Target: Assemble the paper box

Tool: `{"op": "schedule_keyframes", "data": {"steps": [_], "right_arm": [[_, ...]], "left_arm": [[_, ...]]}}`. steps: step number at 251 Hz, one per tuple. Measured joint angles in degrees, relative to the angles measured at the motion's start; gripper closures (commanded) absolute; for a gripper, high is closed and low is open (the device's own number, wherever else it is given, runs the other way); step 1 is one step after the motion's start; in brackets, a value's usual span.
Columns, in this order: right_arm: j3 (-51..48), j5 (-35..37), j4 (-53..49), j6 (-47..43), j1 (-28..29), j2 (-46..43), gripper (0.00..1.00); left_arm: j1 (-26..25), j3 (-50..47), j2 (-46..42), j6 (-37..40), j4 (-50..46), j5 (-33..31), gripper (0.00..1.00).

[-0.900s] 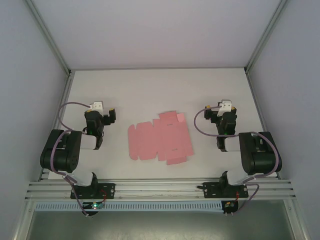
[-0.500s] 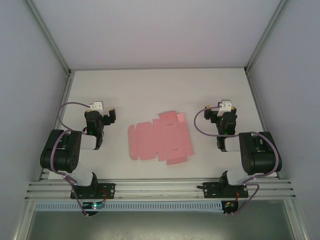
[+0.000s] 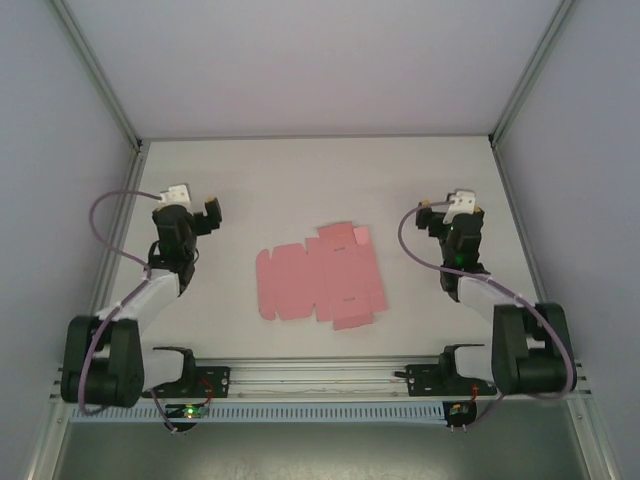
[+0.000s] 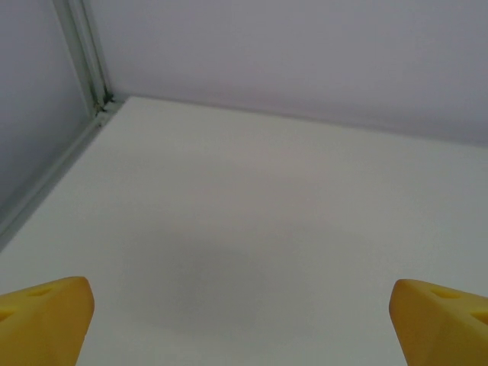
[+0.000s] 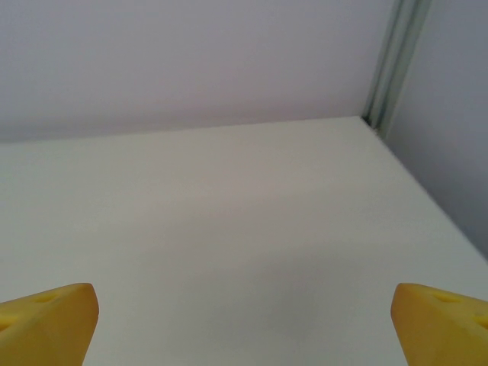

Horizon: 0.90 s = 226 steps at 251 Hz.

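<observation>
The paper box (image 3: pixel 318 276) is a flat pink die-cut sheet with creases and flaps, lying unfolded in the middle of the white table (image 3: pixel 320 170). My left gripper (image 3: pixel 190 207) hovers to the left of the sheet, well apart from it. In the left wrist view it (image 4: pixel 244 324) is open, its yellow fingertips (image 4: pixel 44 316) spread wide over bare table. My right gripper (image 3: pixel 452 212) hovers to the right of the sheet, also apart from it. Its wrist view shows it (image 5: pixel 244 324) open with nothing between the yellow fingertips (image 5: pixel 47 319).
Grey enclosure walls with metal corner posts (image 4: pixel 85 53) (image 5: pixel 396 61) bound the table at the back and both sides. An aluminium rail (image 3: pixel 320 378) carrying both arm bases runs along the near edge. Bare table lies beyond both grippers.
Both arms have unfolded from their tucked poses. The grippers have lifted and shifted a little toward the back and outward. The pink sheet has not moved.
</observation>
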Motion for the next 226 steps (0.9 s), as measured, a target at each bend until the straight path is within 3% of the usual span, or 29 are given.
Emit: {"op": "schedule_keyframes", "data": {"steps": [21,65,127,178,226], "right_arm": [[3.2,1.4,-7.4,3.0,1.6,-4.4,0.02],[9.0,0.1,-26.3,12.5,10.5,-7.7,0.23],[9.9,-6.9,-37.1,18.8,28.7,0.4,0.34],[10.6,-9.8,-36.0,21.2,29.8,12.0,0.43],[10.0,-11.8,-32.5,23.7,28.9,17.5,0.48]], "left_arm": [[0.0,1.3,-4.2,-5.5,-5.8,1.9,0.00],[-1.6,1.3,-6.3,-17.5,-18.4,10.4,0.00],[-14.1,0.0,-4.7,-25.5,-28.9,15.2,0.00],[-20.8,0.0,0.6,-27.9,-29.5,15.8,0.00],[-22.6,-1.0,2.1,-28.9,-28.4,15.9,0.00]]}}
